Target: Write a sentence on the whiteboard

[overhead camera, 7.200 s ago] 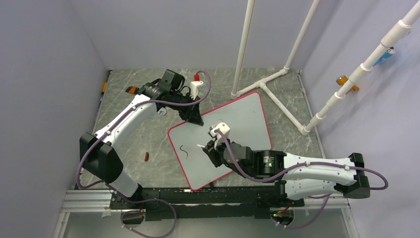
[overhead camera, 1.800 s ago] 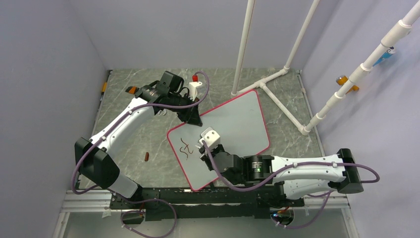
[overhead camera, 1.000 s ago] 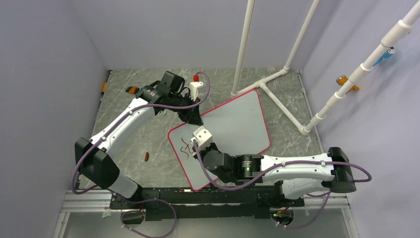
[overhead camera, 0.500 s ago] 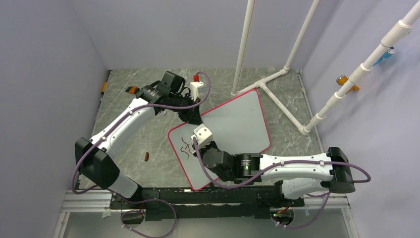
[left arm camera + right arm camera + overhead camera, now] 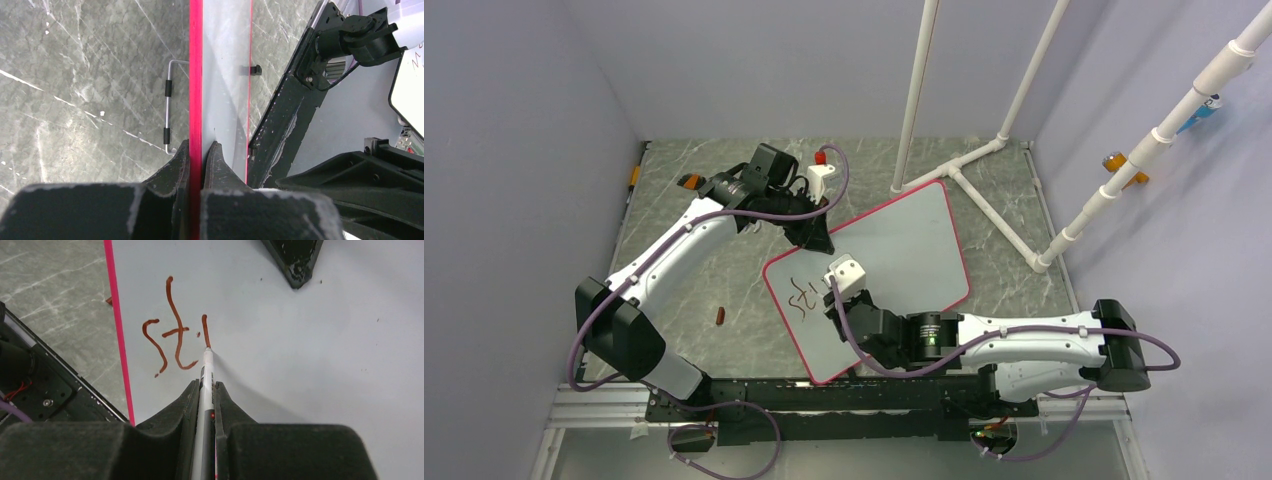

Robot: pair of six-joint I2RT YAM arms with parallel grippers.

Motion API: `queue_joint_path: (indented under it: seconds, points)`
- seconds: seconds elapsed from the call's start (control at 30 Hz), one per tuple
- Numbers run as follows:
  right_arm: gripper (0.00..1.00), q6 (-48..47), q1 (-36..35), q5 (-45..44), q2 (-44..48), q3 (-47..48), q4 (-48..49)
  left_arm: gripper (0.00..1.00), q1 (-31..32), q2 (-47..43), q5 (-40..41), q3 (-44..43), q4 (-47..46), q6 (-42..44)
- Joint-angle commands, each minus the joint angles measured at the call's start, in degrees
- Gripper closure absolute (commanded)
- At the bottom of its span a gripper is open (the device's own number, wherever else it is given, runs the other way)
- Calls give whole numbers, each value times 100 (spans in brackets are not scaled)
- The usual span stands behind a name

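The whiteboard (image 5: 904, 240) with its pink-red rim lies tilted on the marble table; it also shows in the right wrist view (image 5: 310, 340) and edge-on in the left wrist view (image 5: 225, 75). My left gripper (image 5: 816, 240) is shut on the board's far left rim (image 5: 195, 90). My right gripper (image 5: 832, 303) is shut on a white marker (image 5: 205, 385) whose tip touches the board. The sentence (image 5: 175, 340) is only dark-red strokes reading "st" and a short vertical stroke, near the board's left rim; these strokes also show in the top view (image 5: 800, 295).
A white PVC pipe frame (image 5: 969, 160) stands at the back right, touching the board's far corner. A small brown object (image 5: 719, 317) lies left of the board. A metal wire handle (image 5: 168, 112) lies beside the board's rim. The arms' black base rail (image 5: 844, 395) runs along the near edge.
Over the earlier frames the writing grew from one "s" curve to "st" plus a new stroke. My right gripper with the marker moved right in the last half second. The left arm held still.
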State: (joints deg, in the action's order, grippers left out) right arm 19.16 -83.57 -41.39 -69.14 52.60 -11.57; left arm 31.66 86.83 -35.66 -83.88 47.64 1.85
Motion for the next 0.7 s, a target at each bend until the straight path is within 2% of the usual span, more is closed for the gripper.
queue_joint_path:
  seconds: [0.0, 0.67]
  points:
    - [100, 349, 41, 138, 95, -215, -342, 100, 5, 62, 2123, 29, -237, 868]
    - [100, -26, 43, -132, -96, 286, -180, 100, 40, 80, 2125, 17, -212, 881]
